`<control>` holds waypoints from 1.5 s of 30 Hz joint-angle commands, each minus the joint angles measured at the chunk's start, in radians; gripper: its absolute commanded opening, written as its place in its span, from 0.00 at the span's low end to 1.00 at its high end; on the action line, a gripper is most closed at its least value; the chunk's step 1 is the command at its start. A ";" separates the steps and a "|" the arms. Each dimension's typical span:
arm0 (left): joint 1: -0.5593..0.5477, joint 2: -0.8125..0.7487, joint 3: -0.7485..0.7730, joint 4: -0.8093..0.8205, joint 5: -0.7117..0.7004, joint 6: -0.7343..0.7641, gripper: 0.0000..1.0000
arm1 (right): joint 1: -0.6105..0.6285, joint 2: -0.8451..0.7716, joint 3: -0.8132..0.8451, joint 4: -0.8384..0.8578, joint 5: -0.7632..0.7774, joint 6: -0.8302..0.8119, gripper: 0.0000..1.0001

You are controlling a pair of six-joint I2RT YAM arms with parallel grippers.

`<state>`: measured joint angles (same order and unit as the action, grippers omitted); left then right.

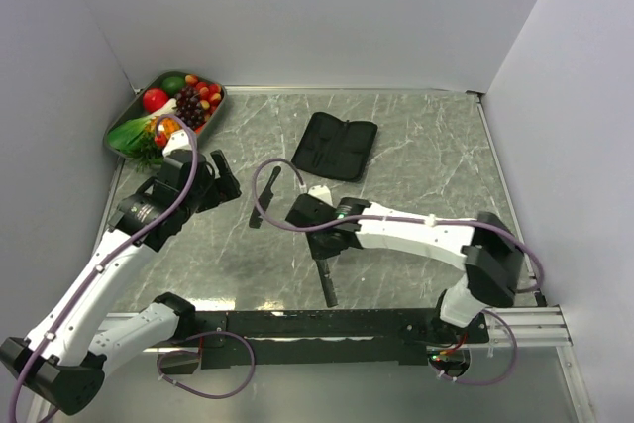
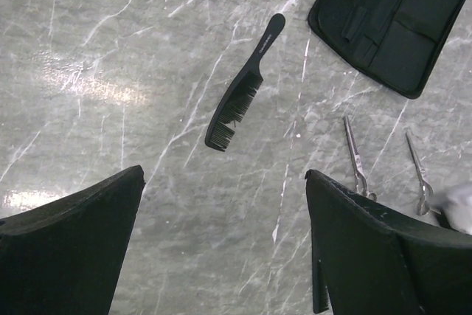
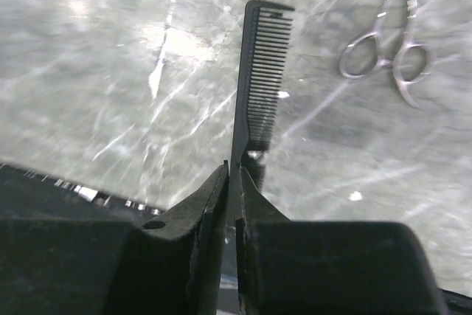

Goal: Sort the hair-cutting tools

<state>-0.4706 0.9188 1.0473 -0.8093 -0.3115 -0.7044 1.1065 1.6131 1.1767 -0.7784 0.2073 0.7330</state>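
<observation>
Upper left of top view: one metal tray [image 1: 224,96] of plastic fruit, well apart from the tools. Upper centre: one black zip pouch [image 1: 338,145], lying open on marble table [image 2: 110,71]. Counted: two combs, two scissors. Right gripper [image 3: 232,178] nearly shut, holding nothing, above straight black comb [image 3: 262,64], which lies on the table; lower centre in top view. Left gripper [image 2: 224,175] spread wide, holding nothing, hovering over handled comb [image 2: 243,86], flat and diagonal, left of pouch. Silver scissors [image 2: 354,154] and second scissors [image 2: 417,164] side by side just below pouch, apart from each other, mostly hidden under right arm in top view. Faint print on comb handle, unreadable.
</observation>
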 commanded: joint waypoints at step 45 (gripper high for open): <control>0.003 0.068 -0.021 0.087 0.117 0.060 0.97 | 0.115 0.119 -0.173 0.036 -0.143 0.218 0.63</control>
<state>-0.4706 0.9863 1.0195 -0.7448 -0.2207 -0.6655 1.2087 1.7081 1.0260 -0.7391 0.0528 0.8909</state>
